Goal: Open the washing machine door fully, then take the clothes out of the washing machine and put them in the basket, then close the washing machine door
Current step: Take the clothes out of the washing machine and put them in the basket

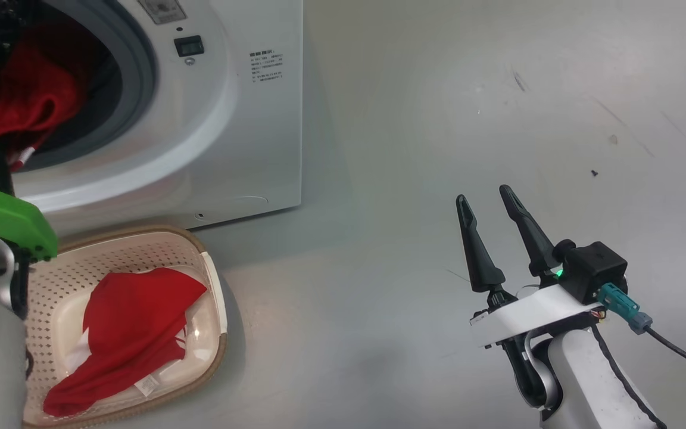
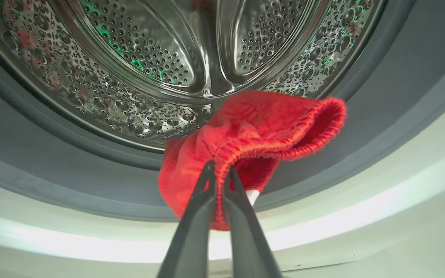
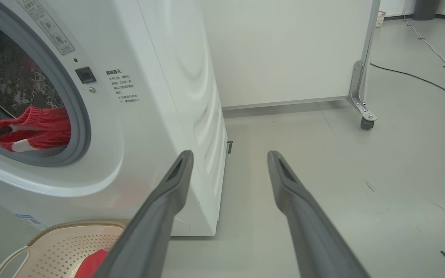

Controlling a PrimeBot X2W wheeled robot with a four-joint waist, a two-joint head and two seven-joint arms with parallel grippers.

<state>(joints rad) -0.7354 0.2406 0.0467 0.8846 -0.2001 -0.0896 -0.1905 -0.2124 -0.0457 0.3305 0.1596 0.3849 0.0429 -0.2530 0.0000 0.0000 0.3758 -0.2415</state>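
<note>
1. The red cloth (image 2: 253,123) hangs at the bottom edge of the washer (image 1: 248,149) mouth. It is half out over the grey ring (image 2: 52,162), with the shiny drum (image 2: 149,58) behind it.
2. The left gripper (image 2: 219,172) holds it. Its two fingers are squeezed tight on a fold of the knitted edge, and the rest of the cloth bunches up past the tips.
3. A second red cloth (image 1: 134,322) lies spread out in the basket (image 1: 111,256).
4. The basket sits on the floor (image 1: 408,149), close against the front of the washer and right under the mouth. So from the held cloth, the basket is down and a bit back toward the robot. Its long side seems to run along the washer's front.
5. The left arm is the near one. It sits right at the basket's left edge.
6. The right gripper (image 1: 485,195) is spread wide and holds nothing. It hangs over bare floor, well off past the washer's right corner.
7. I think the next move is short: pull the cloth back out of the mouth, bring it down over the basket, then let go.
8. The loose part may drag on the grey ring, or flop over the basket's rim, so it should clear the mouth first.
</note>
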